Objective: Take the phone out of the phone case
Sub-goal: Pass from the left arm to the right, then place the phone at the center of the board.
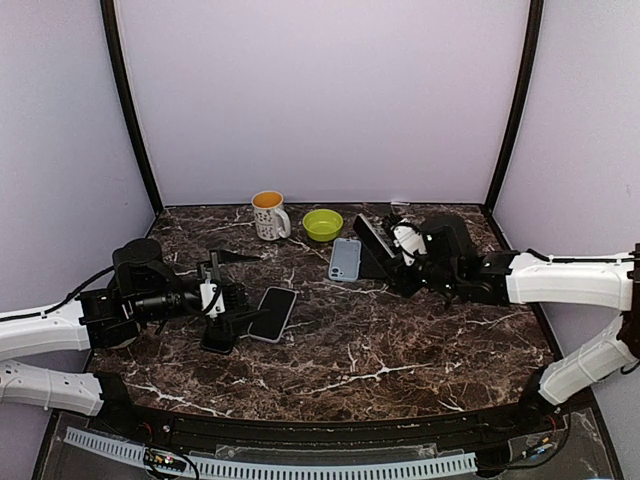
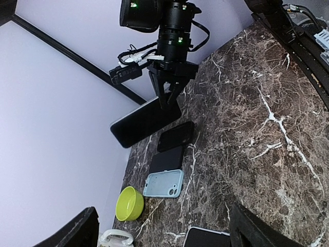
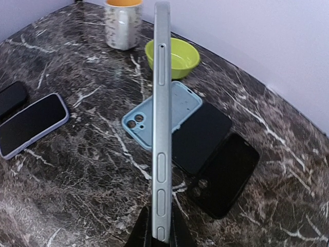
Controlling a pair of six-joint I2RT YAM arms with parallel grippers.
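clamping phone [image 3: 161, 128] end, right pincer [image 3: 160, 234]; long axis straight out from it; left pincer [image 2: 162, 216] apart.

table [image 1: 400, 350]: dark brown marble, white veining. walls [image 1: 320, 100] pale lavender, corner posts [image 1: 130, 110] black. far centre: mug [image 1: 268, 215] white with dark speckles, orange inside; bowl [image 1: 322, 224] lime green. phone case [image 1: 345, 259] light blue. held phone [image 3: 161, 128]: pale silver-green edge, black screen. cased phone [image 1: 273, 313], near left: black screen, lavender-grey rim. flat slabs [image 3: 200, 136] right of the blue one: black. arms [image 1: 570, 280]: white shells, black joints.
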